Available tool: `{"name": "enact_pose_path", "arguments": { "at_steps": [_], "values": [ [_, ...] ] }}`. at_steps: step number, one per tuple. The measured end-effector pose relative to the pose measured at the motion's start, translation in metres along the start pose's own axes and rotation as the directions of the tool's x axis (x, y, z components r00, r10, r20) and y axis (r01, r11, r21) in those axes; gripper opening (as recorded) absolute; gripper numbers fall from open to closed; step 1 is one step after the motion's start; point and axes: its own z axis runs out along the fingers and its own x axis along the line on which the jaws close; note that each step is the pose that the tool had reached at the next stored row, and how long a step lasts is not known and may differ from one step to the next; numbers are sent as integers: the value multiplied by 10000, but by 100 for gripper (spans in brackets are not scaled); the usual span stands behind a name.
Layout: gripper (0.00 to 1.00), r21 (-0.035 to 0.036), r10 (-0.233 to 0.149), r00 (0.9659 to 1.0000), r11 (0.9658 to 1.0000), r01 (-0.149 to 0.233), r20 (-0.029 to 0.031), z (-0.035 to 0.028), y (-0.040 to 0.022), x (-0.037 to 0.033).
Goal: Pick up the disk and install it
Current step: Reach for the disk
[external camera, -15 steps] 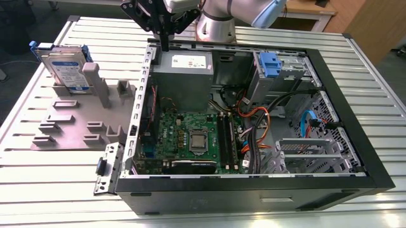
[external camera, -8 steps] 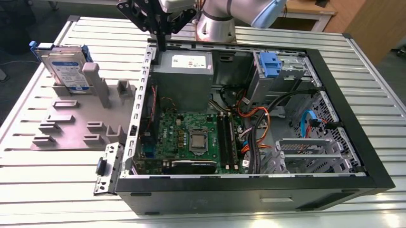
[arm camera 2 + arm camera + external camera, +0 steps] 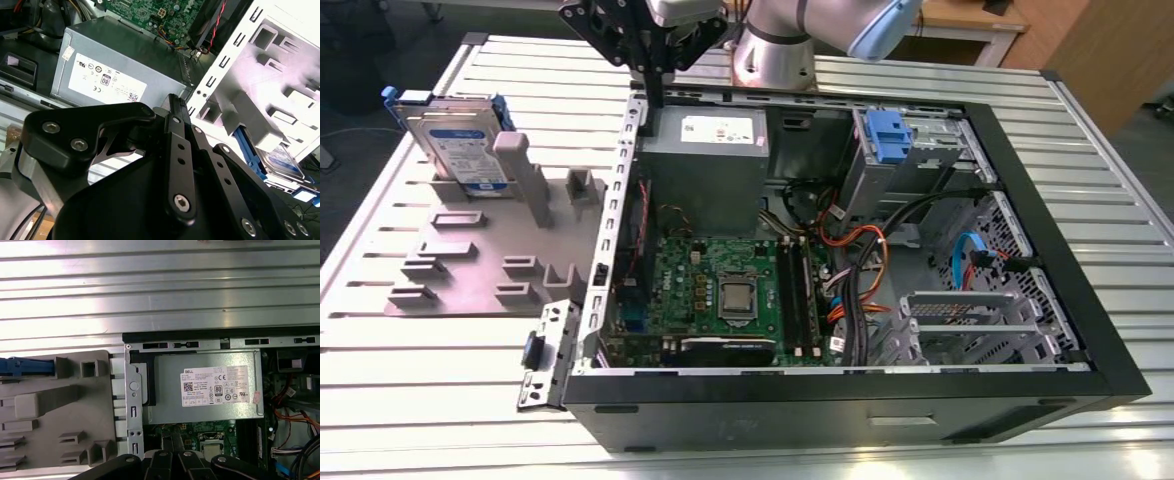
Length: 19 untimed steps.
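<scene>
The arm (image 3: 774, 45) reaches in from the far side of the table (image 3: 440, 400) and carries the hand (image 3: 650, 82) pointing straight down above the far edge of the open computer case (image 3: 1051, 215), over the spot where the case's perforated side wall meets the power supply (image 3: 707, 165). The hand is drawn narrow, its tips together, and holds nothing. The disk (image 3: 460, 152) is well apart from it, toward the exterior view's left. It stands upright on edge in a slot of the grey plastic fixture (image 3: 480, 265), which lies on the table just beside the case. The disk's white-and-blue label faces the exterior camera and its blue bracket shows along the upper edge. In the first wrist view the bracket appears as a blue strip at the fixture's rim. The power supply bears one white label (image 3: 716, 128) with small printed marks, the name DELL among them. Inside the case lie one green motherboard (image 3: 720, 290) and a bundle of orange and black cables. There is one arm and one hand, and the blue parts in the exterior view include the disk's bracket and the blue handle (image 3: 886, 135) on the grey metal cage at the case's far corner.
</scene>
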Motion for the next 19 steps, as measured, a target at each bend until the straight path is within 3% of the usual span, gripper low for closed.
{"name": "enact_pose_path", "arguments": {
  "at_steps": [19],
  "values": [
    [11,0,1,10000,10000,-1,0,-1,-4,45]
  ]
}}
